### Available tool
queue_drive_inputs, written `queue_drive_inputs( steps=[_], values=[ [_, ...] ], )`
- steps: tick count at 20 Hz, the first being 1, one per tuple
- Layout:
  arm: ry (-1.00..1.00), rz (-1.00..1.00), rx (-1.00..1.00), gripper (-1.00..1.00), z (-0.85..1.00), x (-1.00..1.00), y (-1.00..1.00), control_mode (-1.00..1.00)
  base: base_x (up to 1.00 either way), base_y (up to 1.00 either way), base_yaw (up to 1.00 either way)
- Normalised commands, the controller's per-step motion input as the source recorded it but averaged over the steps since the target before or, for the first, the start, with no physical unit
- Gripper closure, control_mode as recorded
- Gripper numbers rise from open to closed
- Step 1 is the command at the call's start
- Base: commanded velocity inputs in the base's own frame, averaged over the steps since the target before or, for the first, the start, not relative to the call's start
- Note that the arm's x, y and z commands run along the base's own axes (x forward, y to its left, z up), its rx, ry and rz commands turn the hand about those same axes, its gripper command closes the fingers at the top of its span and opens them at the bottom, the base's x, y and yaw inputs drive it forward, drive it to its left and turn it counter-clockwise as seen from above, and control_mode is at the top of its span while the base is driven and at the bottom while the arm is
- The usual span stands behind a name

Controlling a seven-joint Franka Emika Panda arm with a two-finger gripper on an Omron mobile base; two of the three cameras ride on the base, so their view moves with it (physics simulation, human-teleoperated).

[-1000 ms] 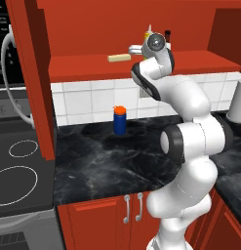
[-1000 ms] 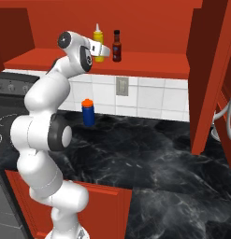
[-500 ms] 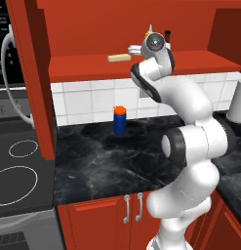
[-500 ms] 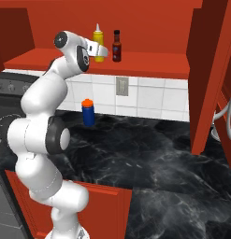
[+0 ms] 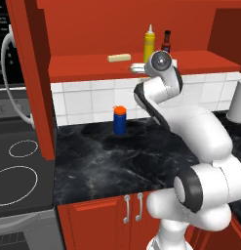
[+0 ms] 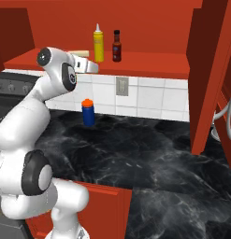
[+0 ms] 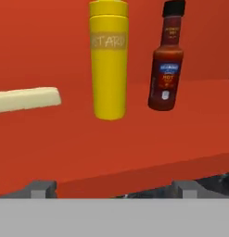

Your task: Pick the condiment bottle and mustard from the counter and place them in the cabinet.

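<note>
Mustard point(image 5: 149, 44) upright on the cabinet point(image 5: 92, 68) shelf, toward the back wall, roughly mid-length of the shelf. Condiment bottle point(image 5: 166, 42) upright just beside it on the side nearer the tall door, close but not touching. Seen from the hand: mustard point(image 7: 109, 60) and condiment bottle point(image 7: 167, 60) side by side, a clear red gap between them, both set back from the shelf's front edge. Pale flat block point(image 5: 119, 57) lying on the shelf on the mustard's other side, apart from it. Gripper point(image 6: 89, 66) level with the shelf's front edge, short of both bottles, fingers spread wide and released, nothing between them. Fingertips point(image 7: 41, 189) low at the shelf's front lip, clear of the bottles. Blue canister with orange lid point(image 6: 88, 111) upright on the counter point(image 6: 149, 158) near the back edge, below the shelf, close to the tiled wall.
</note>
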Motion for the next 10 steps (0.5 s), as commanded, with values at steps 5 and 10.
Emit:
queue_drive_inputs(
  steps=[5, 10],
  values=[
    [0.00, 0.03, -0.05, -1.00, -1.00, -1.00, -0.02, -1.00, 0.00, 0.00, 0.00],
    [-0.06, 0.04, -0.07, -1.00, -1.00, -1.00, -0.16, -1.00, 0.00, 0.00, 0.00]
  ],
)
